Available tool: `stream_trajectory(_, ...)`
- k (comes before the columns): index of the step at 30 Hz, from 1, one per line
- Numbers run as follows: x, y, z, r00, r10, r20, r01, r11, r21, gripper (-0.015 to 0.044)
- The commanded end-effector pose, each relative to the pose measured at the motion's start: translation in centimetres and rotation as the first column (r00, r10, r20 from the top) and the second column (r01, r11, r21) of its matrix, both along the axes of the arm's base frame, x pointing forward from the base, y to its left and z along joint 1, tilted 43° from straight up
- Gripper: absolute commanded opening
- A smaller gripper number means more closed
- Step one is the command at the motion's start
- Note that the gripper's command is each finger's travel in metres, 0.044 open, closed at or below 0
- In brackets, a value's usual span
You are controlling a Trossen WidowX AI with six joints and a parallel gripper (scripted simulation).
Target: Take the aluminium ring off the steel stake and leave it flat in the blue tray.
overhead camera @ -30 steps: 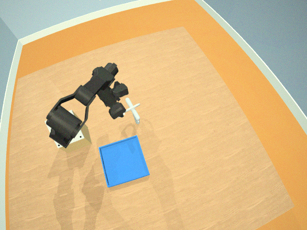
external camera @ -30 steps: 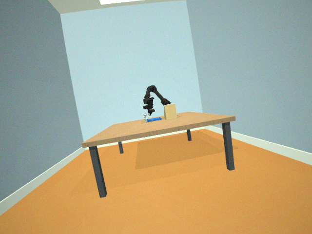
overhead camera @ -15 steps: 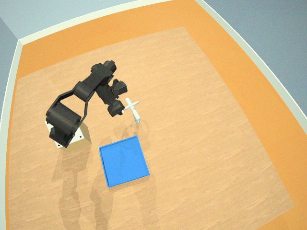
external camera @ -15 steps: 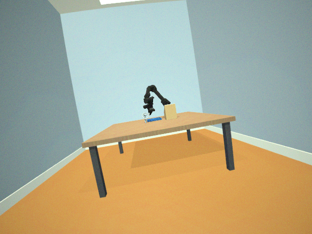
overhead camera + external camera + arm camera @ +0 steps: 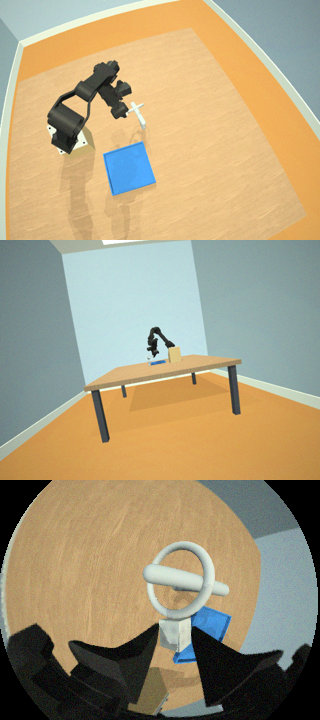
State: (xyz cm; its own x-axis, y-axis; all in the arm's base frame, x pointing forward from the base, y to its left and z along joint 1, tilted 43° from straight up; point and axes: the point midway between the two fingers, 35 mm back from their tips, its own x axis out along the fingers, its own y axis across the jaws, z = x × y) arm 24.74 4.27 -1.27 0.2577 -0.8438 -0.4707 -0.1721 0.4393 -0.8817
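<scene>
The pale ring (image 5: 140, 105) (image 5: 145, 358) (image 5: 211, 570) stands upright and is off the table. The stake's cross-bar (image 5: 140, 118) (image 5: 172, 576) passes through it, with one end showing on each side of the ring in the wrist view. The stake's post, below the bar, is partly hidden. My gripper (image 5: 126, 114) (image 5: 153, 356) (image 5: 175, 630) is shut on the ring's square tab (image 5: 169, 634), at the ring's gripper-side edge. The fingers are clear of the bar. The blue tray (image 5: 134, 178) (image 5: 158, 362) (image 5: 216, 622) sits on the table near the stake, with no ring in it.
The arm's pale base block (image 5: 90, 142) (image 5: 175, 354) (image 5: 151, 692) stands beyond the tray from the stake in the exterior view. The wooden table (image 5: 206, 129) (image 5: 124, 375) (image 5: 75, 560) bears the stake, tray and base.
</scene>
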Motion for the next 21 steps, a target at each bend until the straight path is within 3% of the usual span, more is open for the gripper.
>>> stream_trajectory(1,0.0,0.5,0.0,1.0,0.0,0.005,0.0,1.0,0.003,0.0)
stream_trajectory(21,-0.3,1.6,-1.0,1.0,0.0,0.005,0.0,1.0,0.004,0.0)
